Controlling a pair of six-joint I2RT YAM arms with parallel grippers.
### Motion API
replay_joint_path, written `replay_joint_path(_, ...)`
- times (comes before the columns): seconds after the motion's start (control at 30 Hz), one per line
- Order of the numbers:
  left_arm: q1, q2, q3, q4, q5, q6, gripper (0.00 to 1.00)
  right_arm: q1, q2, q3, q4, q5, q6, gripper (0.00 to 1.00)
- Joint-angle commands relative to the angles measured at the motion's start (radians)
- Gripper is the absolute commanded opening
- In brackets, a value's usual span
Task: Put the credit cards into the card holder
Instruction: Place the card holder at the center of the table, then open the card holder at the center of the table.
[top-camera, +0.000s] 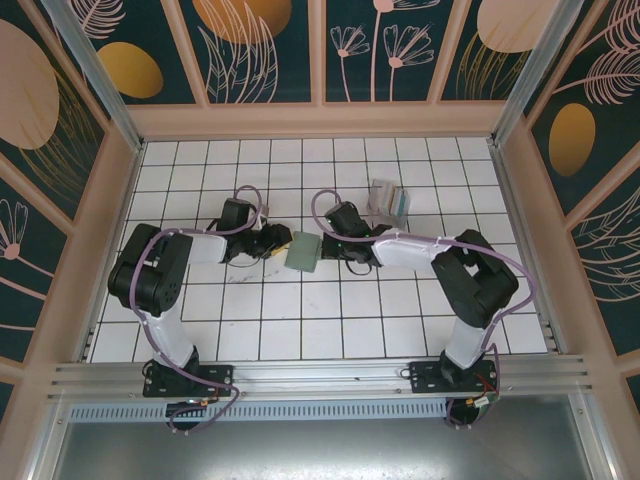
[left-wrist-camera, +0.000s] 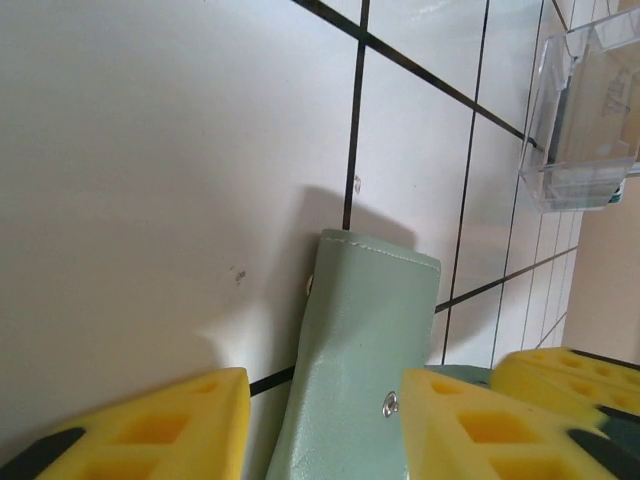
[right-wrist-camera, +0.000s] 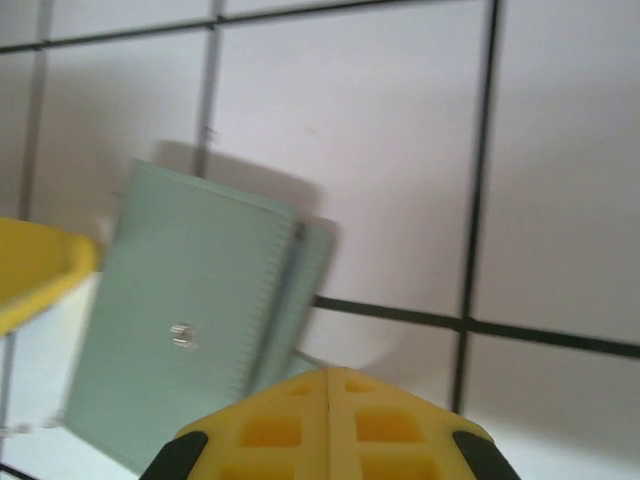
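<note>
Green card holder (top-camera: 302, 253) lies flat mid-table (top-camera: 300, 320) on white tiles, btwn the two grippers. Left gripper (top-camera: 275, 243) sits at its left edge, right gripper (top-camera: 328, 247) at its right edge; both arms bent inward twd it. Jaws too small to read from above. Clear plastic stand (top-camera: 388, 200) stands behind right gripper, apart from holder.

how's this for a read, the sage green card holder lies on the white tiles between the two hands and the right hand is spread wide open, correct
Not quite: the right hand is shut. The right wrist view shows its two yellow pads pressed together. The rest stands: the sage-green card holder lies on the white tiles between it and the left hand.
</note>
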Motion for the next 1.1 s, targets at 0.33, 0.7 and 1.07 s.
replay_joint_path(0.33,-0.011,-0.045,-0.023,-0.036,-0.006,0.071,0.45,-0.028,-0.15,0.004,-0.101,-0.082,0.063,0.48)
replay_joint_path(0.7,-0.014,-0.054,-0.055,-0.042,-0.02,0.062,0.43,0.033,-0.064,0.099,0.009,-0.195,0.336,0.54)
replay_joint_path(1.07,-0.013,-0.038,-0.073,0.004,0.005,0.034,0.39,0.107,0.031,0.122,-0.052,-0.123,0.504,0.58)
